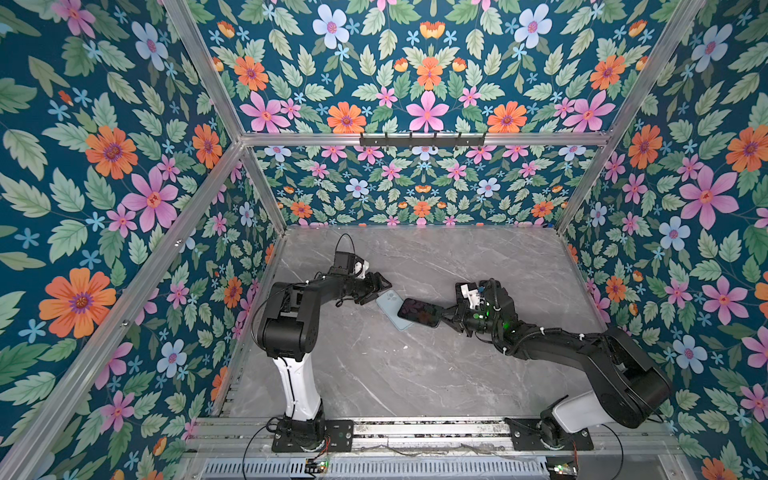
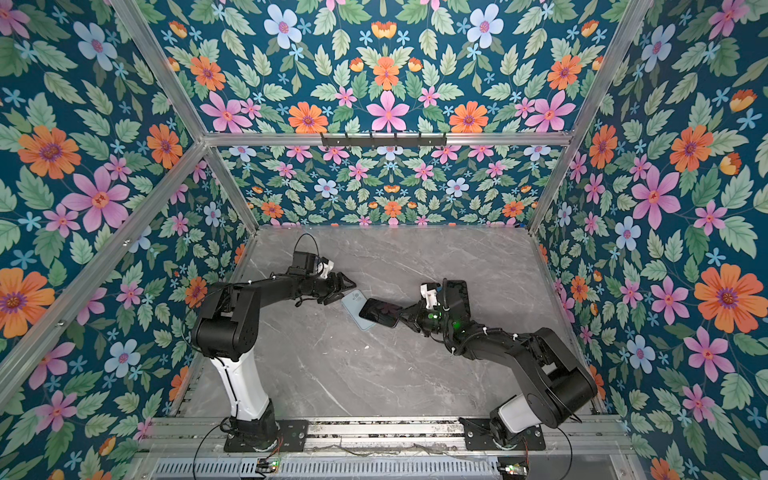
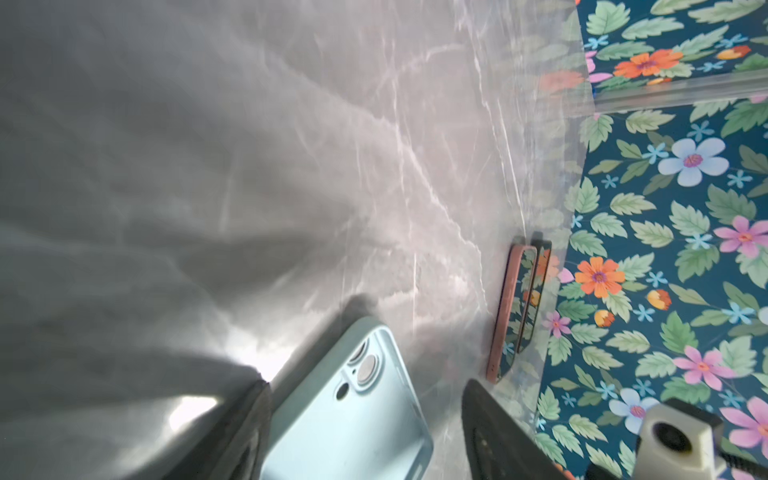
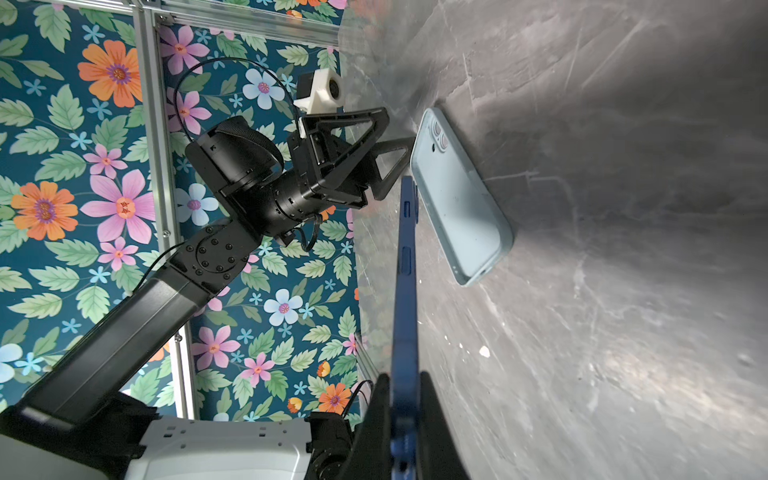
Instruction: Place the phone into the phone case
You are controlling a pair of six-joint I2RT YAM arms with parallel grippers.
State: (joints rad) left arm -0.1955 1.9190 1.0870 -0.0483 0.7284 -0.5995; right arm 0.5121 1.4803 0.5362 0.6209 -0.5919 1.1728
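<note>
The right claw [image 1: 441, 312] pinches the dark phone [image 1: 417, 311] by one short end, tilted just above the pale blue phone case [image 1: 387, 300]. The case lies, seemingly open side up, on the tabletop [image 1: 374, 374] at the centre of both top views. The left claw [image 1: 380, 291] is spread astride the case's camera end, not gripping. Best to steady that end first, then seat the phone's free end against the case lip and lower the held end squarely; a skewed entry may shove the case aside
</note>
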